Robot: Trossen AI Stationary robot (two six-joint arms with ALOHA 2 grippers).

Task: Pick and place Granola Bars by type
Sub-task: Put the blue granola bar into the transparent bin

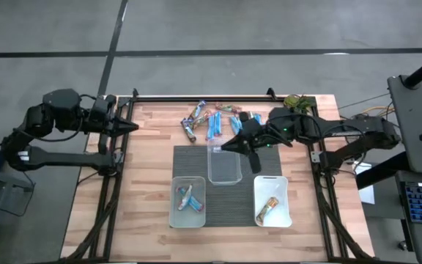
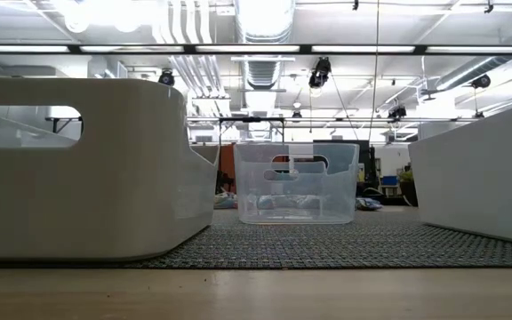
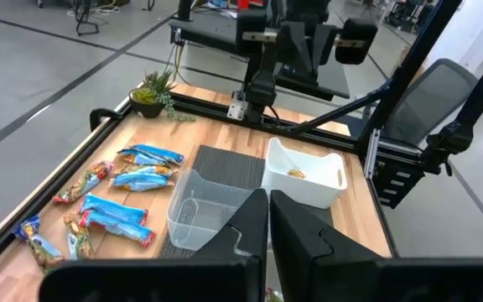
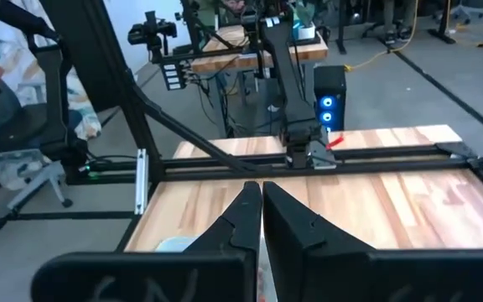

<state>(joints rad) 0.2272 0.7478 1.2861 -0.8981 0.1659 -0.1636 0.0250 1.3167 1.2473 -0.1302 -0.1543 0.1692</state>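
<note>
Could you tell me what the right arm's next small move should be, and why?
Probably keep the right tool shut and draw it back to the right, away from the middle tub. It is shut and empty above the empty middle tub; the other two tubs already hold bars, and the left tool waits shut at the side.

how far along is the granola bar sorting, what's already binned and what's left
Early days. Done: a couple of blue-wrapped bars lie in the left clear tub, and one tan bar in the white tub. The middle clear tub looks empty. In hand: nothing; the right gripper is shut over that tub's far edge, and the left gripper is shut at the table's left edge. Left: the loose pile of bars at the far side.
</note>
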